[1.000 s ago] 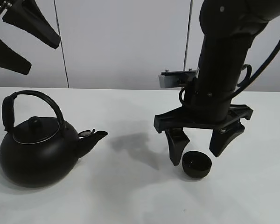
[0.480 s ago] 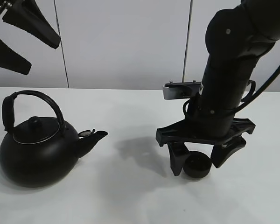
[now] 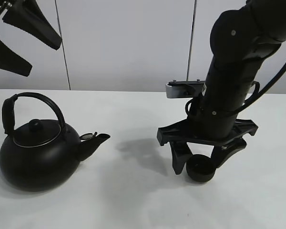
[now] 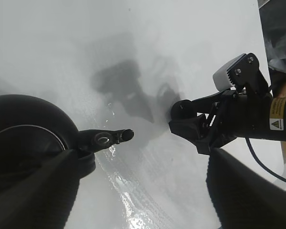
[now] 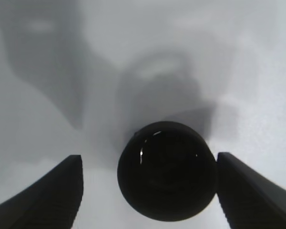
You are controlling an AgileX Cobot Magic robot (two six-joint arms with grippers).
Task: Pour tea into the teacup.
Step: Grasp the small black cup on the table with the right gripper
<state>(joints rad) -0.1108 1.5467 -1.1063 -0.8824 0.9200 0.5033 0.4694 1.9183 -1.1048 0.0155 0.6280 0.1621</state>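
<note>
- At the far left, the left gripper [image 3: 42,58] is held high above the table [image 3: 133,205] with its jaws spread wide and nothing between them; it is judged to be parked there so that the kettle below can be reached from above
- Below it, on the left of the table, the kettle [image 3: 38,157] is seen upright with its lid [image 3: 35,131] seated and its arched handle [image 3: 38,100] raised, the part a gripper would be expected to take
- The spout [image 3: 94,142] is turned to the right, toward the teacup, so that a tilt would send tea that way; a wide stretch of bare table is left between the two, so no pouring is judged possible as things lie
- On the right, nearer the front edge, the teacup [image 3: 200,171] is set upright on the table, mouth up; whether anything is in it cannot be told
- The right gripper [image 3: 201,160] is positioned low over the teacup with a finger on each side; in the right wrist view the jaws are shown apart, with a clear gap at one finger [image 5: 52,195] and the other finger [image 5: 257,200] just beside the teacup's wall, so the teacup is straddled but not clamped
- This stance is judged to be meant for gripping the teacup, to steady it or to carry it toward the spout
</note>
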